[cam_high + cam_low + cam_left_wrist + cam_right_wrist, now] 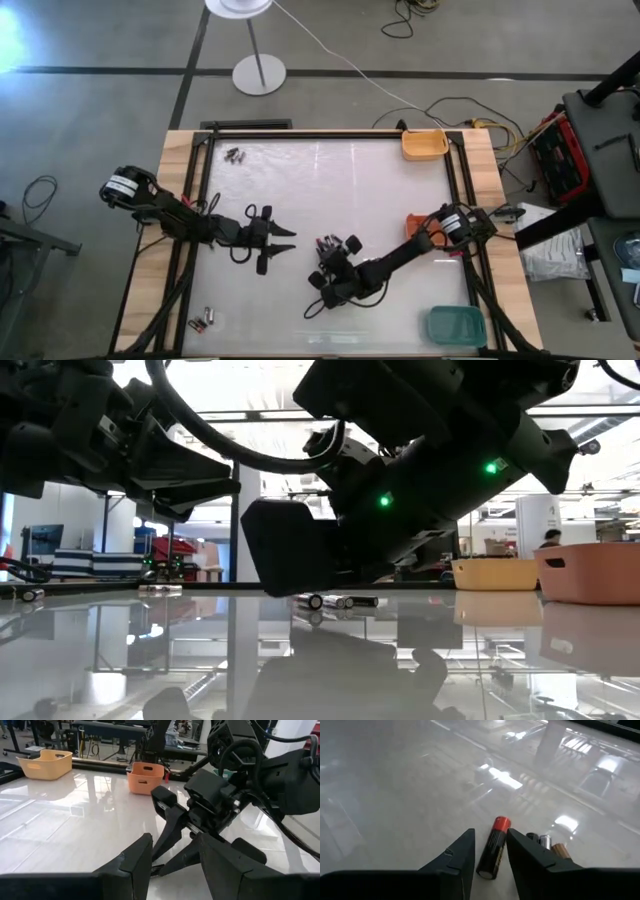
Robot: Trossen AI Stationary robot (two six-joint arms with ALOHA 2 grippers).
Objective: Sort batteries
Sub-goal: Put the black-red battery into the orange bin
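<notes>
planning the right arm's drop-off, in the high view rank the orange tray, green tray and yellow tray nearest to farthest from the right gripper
From the right gripper, over the centre battery cluster:
1. Orange tray, beside the right arm's base, nearest.
2. Yellow tray, far right corner, slightly farther.
3. Green tray, near right corner, farthest.

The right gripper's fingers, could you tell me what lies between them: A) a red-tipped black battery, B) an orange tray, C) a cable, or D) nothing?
A: in the right wrist view the right gripper straddles a black battery with a red end lying on the table, fingers open.
</notes>
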